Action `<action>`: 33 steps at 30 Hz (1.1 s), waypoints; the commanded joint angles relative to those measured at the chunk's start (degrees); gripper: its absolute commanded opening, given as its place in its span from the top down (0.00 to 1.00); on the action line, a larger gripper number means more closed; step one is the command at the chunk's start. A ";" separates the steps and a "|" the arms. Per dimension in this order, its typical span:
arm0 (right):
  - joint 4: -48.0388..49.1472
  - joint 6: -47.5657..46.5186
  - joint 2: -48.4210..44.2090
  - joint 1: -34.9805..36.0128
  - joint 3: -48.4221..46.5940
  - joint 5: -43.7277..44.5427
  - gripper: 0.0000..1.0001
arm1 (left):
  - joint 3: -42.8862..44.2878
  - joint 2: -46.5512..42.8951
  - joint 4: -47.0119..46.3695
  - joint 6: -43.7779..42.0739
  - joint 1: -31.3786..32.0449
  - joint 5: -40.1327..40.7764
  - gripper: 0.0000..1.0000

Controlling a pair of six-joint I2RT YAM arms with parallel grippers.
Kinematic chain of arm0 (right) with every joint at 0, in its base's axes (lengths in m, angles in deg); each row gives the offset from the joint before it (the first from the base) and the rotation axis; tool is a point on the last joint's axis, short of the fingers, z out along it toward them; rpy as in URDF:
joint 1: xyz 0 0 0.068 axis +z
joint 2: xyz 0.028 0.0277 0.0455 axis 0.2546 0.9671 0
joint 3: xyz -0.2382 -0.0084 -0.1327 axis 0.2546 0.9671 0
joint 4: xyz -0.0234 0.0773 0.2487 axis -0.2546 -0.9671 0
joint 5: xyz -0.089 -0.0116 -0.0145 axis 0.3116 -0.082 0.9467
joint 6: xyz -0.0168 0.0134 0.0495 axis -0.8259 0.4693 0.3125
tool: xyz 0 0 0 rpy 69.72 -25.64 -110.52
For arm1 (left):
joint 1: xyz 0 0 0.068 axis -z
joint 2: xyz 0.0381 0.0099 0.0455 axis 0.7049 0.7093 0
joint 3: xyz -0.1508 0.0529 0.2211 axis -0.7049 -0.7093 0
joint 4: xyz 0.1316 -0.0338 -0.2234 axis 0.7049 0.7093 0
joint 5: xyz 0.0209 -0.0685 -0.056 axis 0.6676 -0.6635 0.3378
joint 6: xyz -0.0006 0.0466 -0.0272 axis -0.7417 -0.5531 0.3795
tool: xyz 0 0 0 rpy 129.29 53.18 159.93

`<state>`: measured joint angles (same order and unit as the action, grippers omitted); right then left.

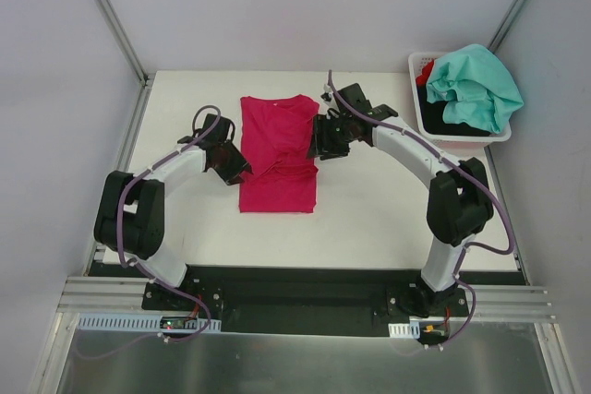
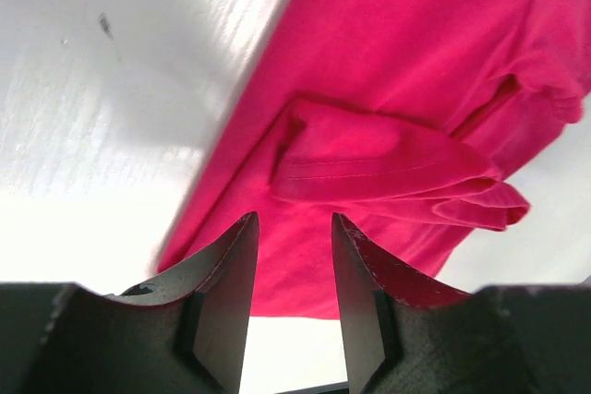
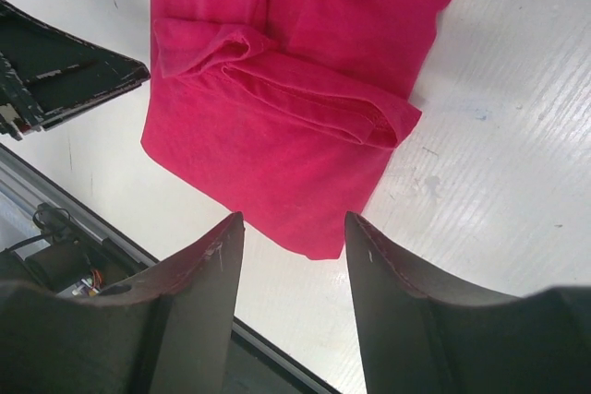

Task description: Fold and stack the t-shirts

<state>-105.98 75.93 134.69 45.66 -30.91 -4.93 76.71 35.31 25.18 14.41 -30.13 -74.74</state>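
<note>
A magenta-pink t-shirt lies flat on the table's middle, folded into a long narrow strip with both sleeves turned in. My left gripper is open and empty, hovering at the shirt's left edge; the left wrist view shows the shirt with a folded sleeve ahead of the open jaws. My right gripper is open and empty at the shirt's right edge; the right wrist view shows the shirt below it. A teal-mint t-shirt lies on top of a black one and a red one in the basket.
A white plastic basket stands at the table's far right corner. The left gripper's body shows in the right wrist view. The table's near edge with a black rail runs between the arm bases.
</note>
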 commanded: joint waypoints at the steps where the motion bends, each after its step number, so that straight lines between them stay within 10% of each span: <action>1: -0.26 -0.39 -3.61 0.29 0.23 0.57 0.49 | -1.77 -1.39 1.74 0.18 0.68 1.57 0.63; 33: 1.14 -1.61 -3.52 -0.07 1.64 -1.54 0.53 | 1.30 6.61 -3.18 0.62 -0.90 5.17 0.65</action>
<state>-105.61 74.86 134.34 45.64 -30.28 -5.32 75.99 40.98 22.66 15.74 -29.67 -72.77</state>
